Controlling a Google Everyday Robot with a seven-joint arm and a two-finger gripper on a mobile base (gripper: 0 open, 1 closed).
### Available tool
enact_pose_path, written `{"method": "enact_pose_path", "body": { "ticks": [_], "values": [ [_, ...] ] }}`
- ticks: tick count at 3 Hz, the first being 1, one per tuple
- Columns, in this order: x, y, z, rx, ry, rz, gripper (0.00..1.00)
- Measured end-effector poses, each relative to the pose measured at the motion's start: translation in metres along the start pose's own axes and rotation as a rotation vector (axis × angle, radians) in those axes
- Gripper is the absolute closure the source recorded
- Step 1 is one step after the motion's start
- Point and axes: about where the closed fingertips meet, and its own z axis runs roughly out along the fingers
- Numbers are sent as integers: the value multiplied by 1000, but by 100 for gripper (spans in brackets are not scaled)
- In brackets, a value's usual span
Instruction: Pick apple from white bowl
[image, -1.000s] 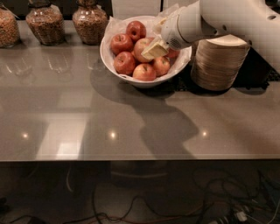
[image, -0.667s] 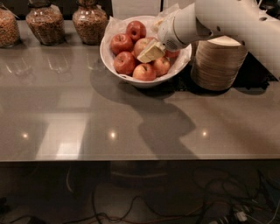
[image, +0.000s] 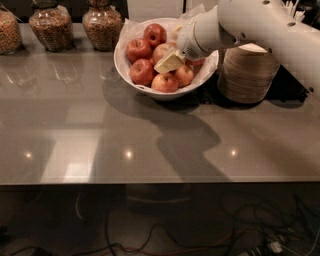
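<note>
Pincer (image: 170, 62) sits low inside white bowl (image: 119, 62), apples (image: 142, 71) packed close around it. Stacked beige bowls (image: 247, 75) just right of the bowl block that side. Jars (image: 50, 27) line the back left. Table (image: 150, 145) is open in front; the bowl's left and front rim are reachable.

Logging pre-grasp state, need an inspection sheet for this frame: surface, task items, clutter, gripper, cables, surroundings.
Surface: glossy grey table, the arm's shadow across it.
Job's things: apple, pale with red streaks, lies in the paper-lined white bowl among darker red apples.
Clutter: stack of beige bowls right of the white bowl; three glass jars at the back left.
Grippers: gripper inside the bowl, at the pale apple; contact unclear.
Cables: loose cables on the floor under the table.
Surroundings: dark below the table; nothing else seen.
</note>
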Motion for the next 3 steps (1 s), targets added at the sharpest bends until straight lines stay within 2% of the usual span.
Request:
{"method": "enact_pose_path", "body": {
  "ticks": [1, 2, 3],
  "values": [
    [4, 2, 9, -9, 7, 11, 35],
    [12, 6, 16, -23, 23, 25, 40],
    [12, 6, 16, -23, 23, 25, 59]
  ]
}}
